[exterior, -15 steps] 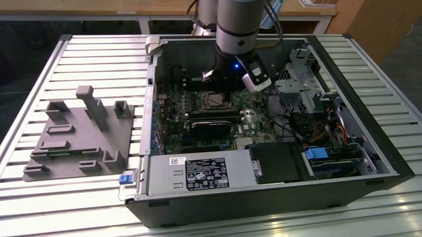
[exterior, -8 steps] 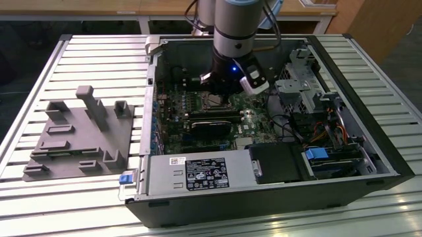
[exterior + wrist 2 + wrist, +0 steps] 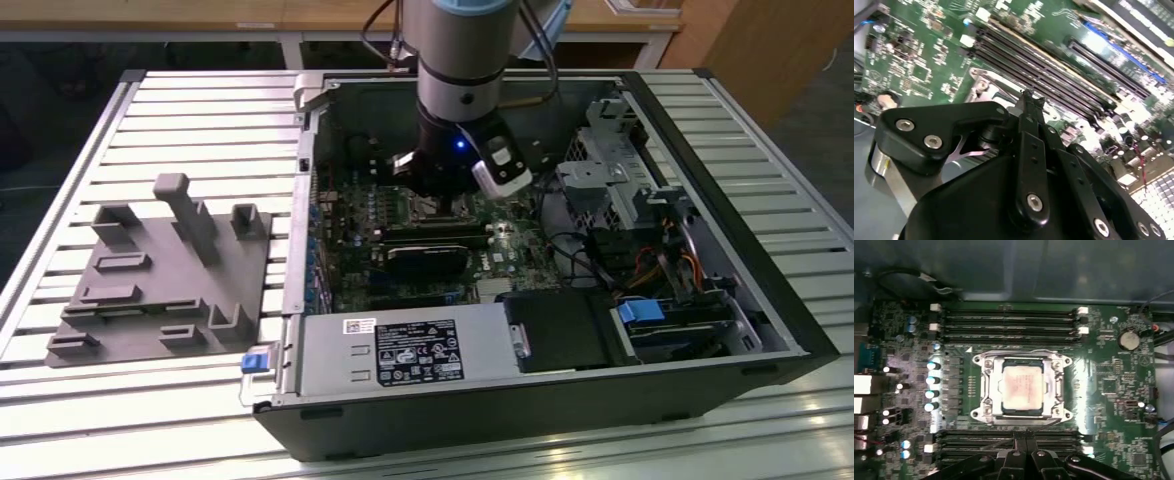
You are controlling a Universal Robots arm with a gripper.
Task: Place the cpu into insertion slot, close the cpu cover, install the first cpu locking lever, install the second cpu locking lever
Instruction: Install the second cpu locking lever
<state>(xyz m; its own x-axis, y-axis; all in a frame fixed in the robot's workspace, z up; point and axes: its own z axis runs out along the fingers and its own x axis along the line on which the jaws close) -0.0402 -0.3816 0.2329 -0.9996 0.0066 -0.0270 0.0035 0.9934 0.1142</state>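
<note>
Gripper [image 3: 1024, 436] hovering low over the motherboard [image 3: 1114, 390], fingertips pressed together, gripping nothing, tips just beside the socket's near edge and a thin wire lever [image 3: 1046, 423] lying along it. Chip [image 3: 1023, 387] already seated in the socket, silvery cover [image 3: 987, 385] folded flat around it. Judging by that: lever stage in hand, calling for a fine hook or push on the wire. Open computer case [image 3: 721, 300] all around, grey fixture block [image 3: 160, 290] well apart on the slatted table [image 3: 80, 400].
</note>
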